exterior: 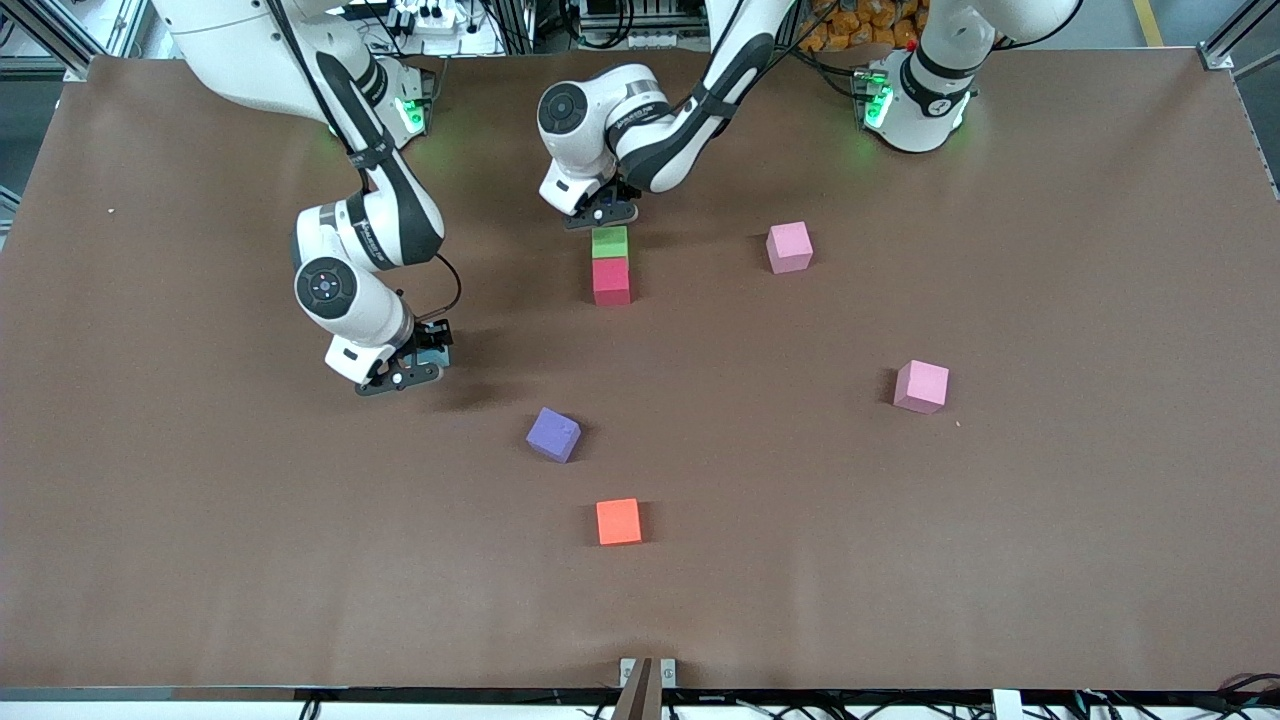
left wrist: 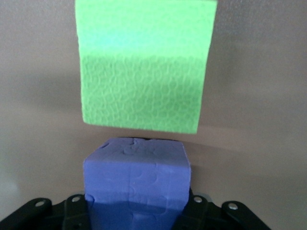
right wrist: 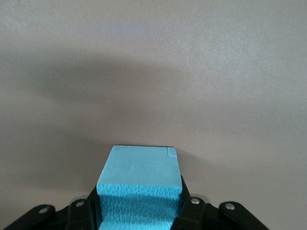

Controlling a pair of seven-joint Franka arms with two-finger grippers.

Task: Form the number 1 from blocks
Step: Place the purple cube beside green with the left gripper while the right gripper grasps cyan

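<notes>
Clamping a purple block (left wrist: 136, 179) in left gripper (exterior: 600, 213), green block (exterior: 609, 241) just ahead of its fingers, touching the red block (exterior: 611, 281) | right gripper (exterior: 405, 372) gripping light blue block (right wrist: 139, 184) between fingers

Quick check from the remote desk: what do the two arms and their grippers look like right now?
Both arms are glossy white with black bands at the joints, round dark caps on the wrists, and green lights at their bases. Thin black cables run along them. The left gripper and right gripper are black, with small silver screws showing.
</notes>
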